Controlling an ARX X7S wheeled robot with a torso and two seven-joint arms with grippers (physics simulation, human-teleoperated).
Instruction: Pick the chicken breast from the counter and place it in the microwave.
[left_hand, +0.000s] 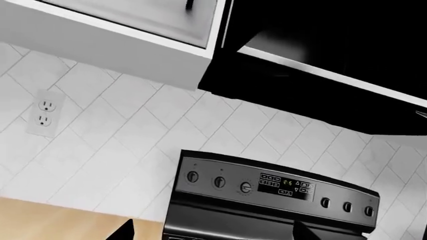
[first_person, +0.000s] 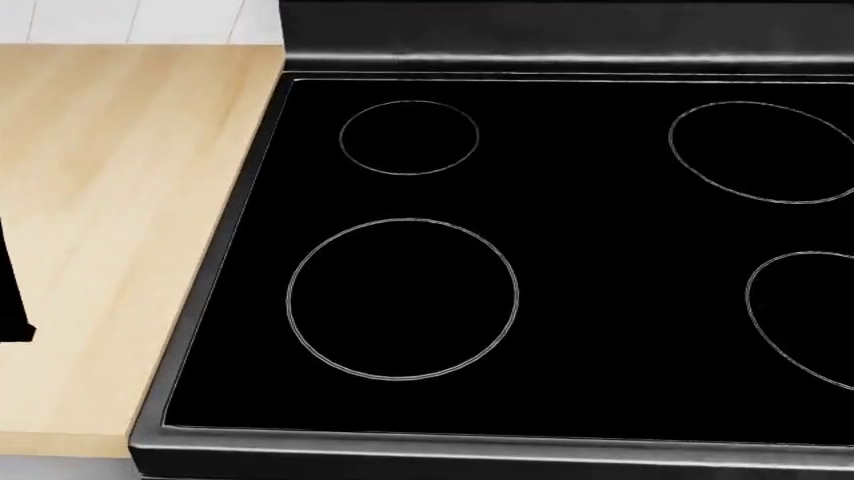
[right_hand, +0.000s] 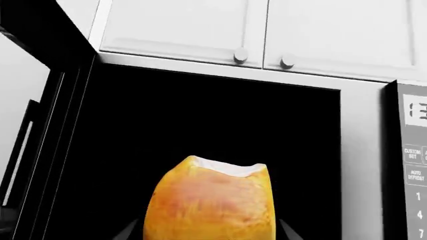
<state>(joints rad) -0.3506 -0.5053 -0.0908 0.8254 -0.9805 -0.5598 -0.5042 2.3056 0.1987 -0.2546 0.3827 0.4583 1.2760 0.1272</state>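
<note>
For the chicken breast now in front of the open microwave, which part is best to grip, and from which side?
Grip the chicken breast across its broad lower body, one finger on each flank, as the right gripper apparently does now. The sides there look fairly parallel, while the end nearer the microwave rounds off, so fingers would likely slip there.

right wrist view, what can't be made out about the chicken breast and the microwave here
- Chicken breast: its lower part is cut off by the right wrist view's edge.
- Right end effector: only dark finger slivers show beside the meat, so contact cannot be confirmed.
- Microwave interior: uniformly black, so no floor or turntable is visible.
- Keypad: cut off by the edge, with its labels too small to read fully.
- Head view: shows only the stove top and counter.
</note>
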